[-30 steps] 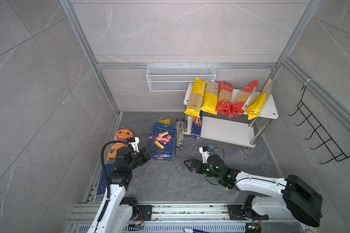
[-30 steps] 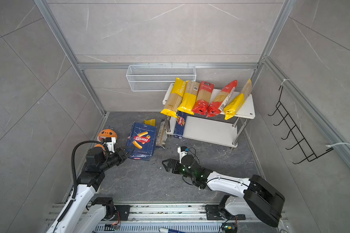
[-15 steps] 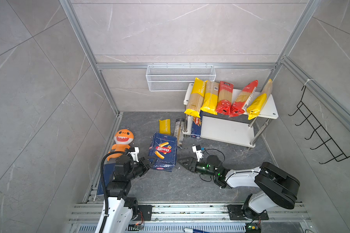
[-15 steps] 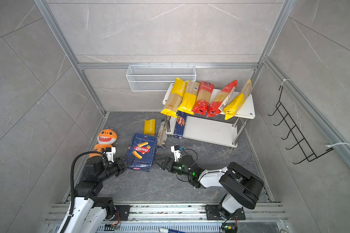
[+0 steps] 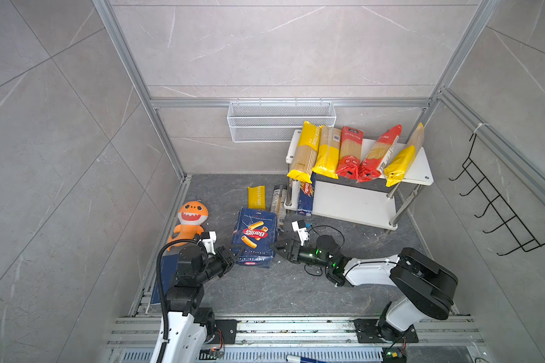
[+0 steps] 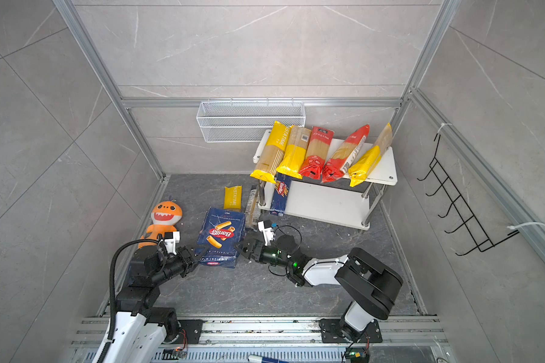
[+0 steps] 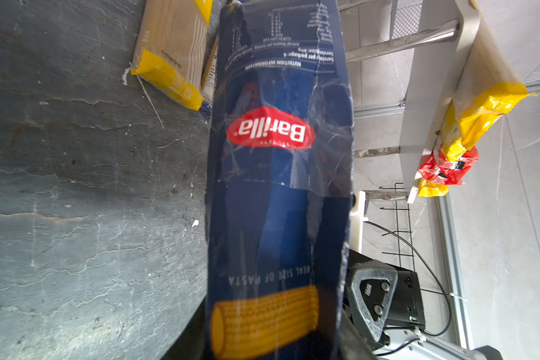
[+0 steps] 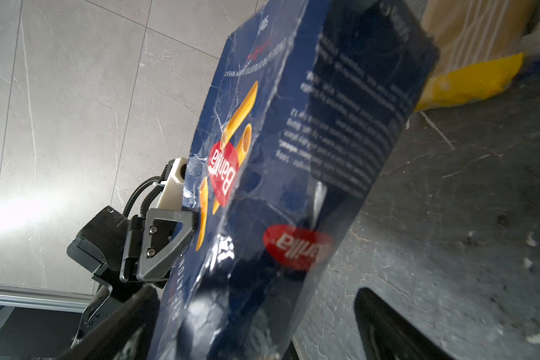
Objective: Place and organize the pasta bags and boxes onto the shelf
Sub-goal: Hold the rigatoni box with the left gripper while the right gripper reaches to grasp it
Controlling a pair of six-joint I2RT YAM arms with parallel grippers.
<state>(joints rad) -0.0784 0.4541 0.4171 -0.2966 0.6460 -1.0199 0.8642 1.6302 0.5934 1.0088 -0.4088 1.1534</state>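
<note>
Barilla rigatoni box (image 5: pixel 255 239) held up off the floor (image 5: pixel 280 292), left of the shelf (image 5: pixel 353 204). Left gripper (image 5: pixel 236 251) pinches its near left edge. Right gripper (image 5: pixel 277 248) gapes wide around the right edge. Pickup step, I reckon. Next, right jaws should close, then carry shelfward.

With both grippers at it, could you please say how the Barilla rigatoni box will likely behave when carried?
The Barilla rigatoni box is creased, so its walls may give under a squeeze. Its shiny wrinkled surface could slip. Flat-sided, it should not roll.
</note>
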